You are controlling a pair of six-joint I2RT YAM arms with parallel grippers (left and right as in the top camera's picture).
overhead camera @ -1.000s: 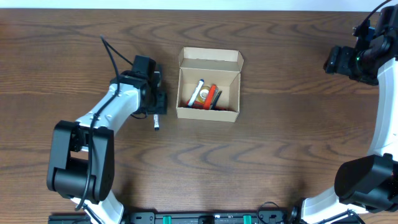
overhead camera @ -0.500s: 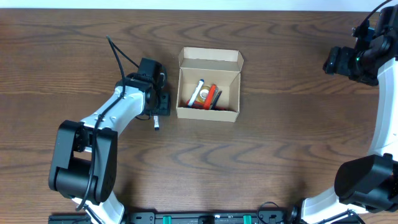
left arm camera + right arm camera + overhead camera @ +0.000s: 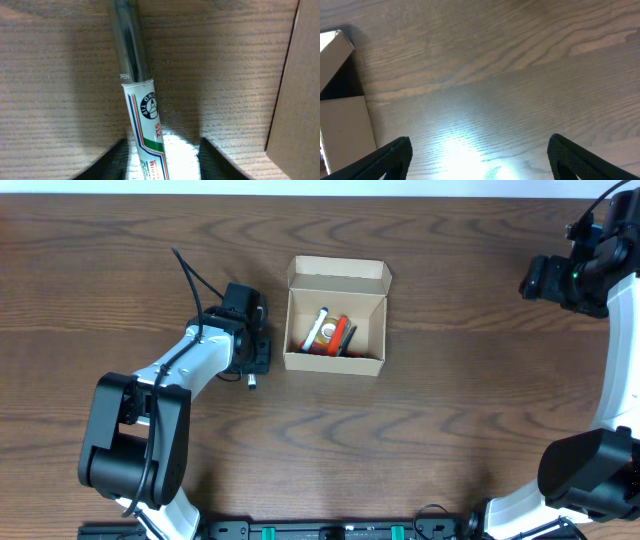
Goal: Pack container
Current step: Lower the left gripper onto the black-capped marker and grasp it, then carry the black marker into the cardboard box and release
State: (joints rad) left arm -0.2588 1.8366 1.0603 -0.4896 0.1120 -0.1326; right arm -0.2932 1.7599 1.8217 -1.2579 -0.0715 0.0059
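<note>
- Table (image 3: 450, 410): dark brown wood, wavy grain.
- Container (image 3: 333, 363): plain tan cardboard, rectangular, flap lid up; sits mid-table.
- Right gripper (image 3: 480, 140): jaws spread wide, grasping nothing.
- Left gripper (image 3: 162, 147): jaws parted astride the marker, just left of the container.
- Marker (image 3: 142, 107): white striped barrel, glossy dark cap marked "OPEN"; barrel reads "TIP", "512".

Marker (image 3: 139, 92), "OPEN" on dark cap (image 3: 127, 40), "TIP" in round emblem, red "512" on white barrel (image 3: 147, 125)
</note>
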